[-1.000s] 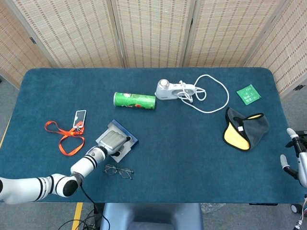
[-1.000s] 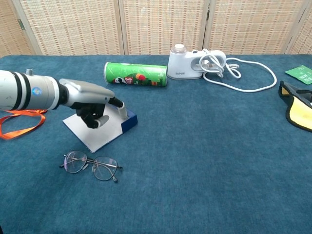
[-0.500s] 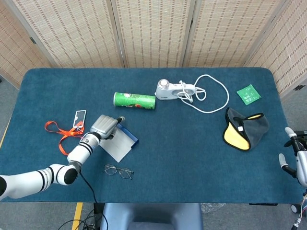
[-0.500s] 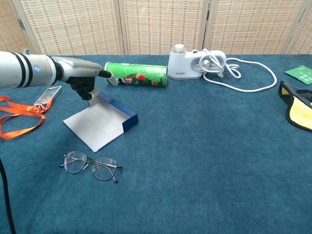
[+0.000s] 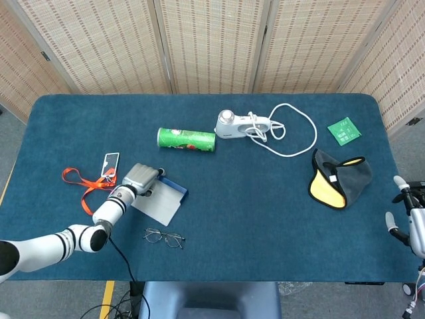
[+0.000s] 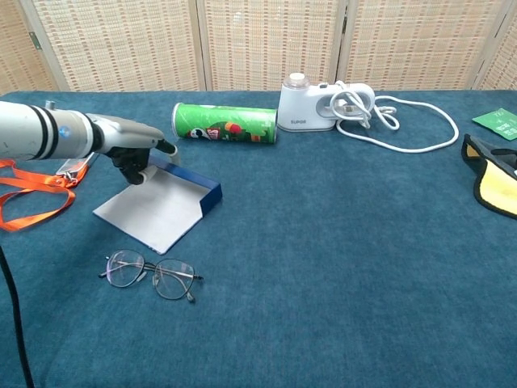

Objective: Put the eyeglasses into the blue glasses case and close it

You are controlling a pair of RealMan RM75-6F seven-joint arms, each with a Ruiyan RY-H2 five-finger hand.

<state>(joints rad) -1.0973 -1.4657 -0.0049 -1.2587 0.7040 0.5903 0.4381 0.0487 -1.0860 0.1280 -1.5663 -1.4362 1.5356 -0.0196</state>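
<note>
The blue glasses case (image 5: 161, 204) (image 6: 158, 212) lies open on the blue cloth, its pale lining up and its blue wall on the right side. My left hand (image 5: 140, 179) (image 6: 131, 155) is at the case's far left corner, fingers curled around the edge there. The thin-framed eyeglasses (image 5: 164, 237) (image 6: 151, 275) lie folded on the cloth just in front of the case, touched by nothing. My right hand (image 5: 408, 218) shows only in the head view, low at the table's right edge, fingers apart and holding nothing.
A green chip can (image 5: 186, 139) (image 6: 224, 123) lies behind the case. A white device (image 5: 234, 125) (image 6: 315, 106) with a looped cable sits further back. An orange lanyard (image 5: 89, 187) (image 6: 28, 198) is left of my hand. A yellow-grey pouch (image 5: 337, 179) and a green card (image 5: 344, 131) lie right.
My left hand lifted off the case's lining, went to its far left corner and dropped lower. The case has slid a little to the left. The eyeglasses and right hand stayed put.
</note>
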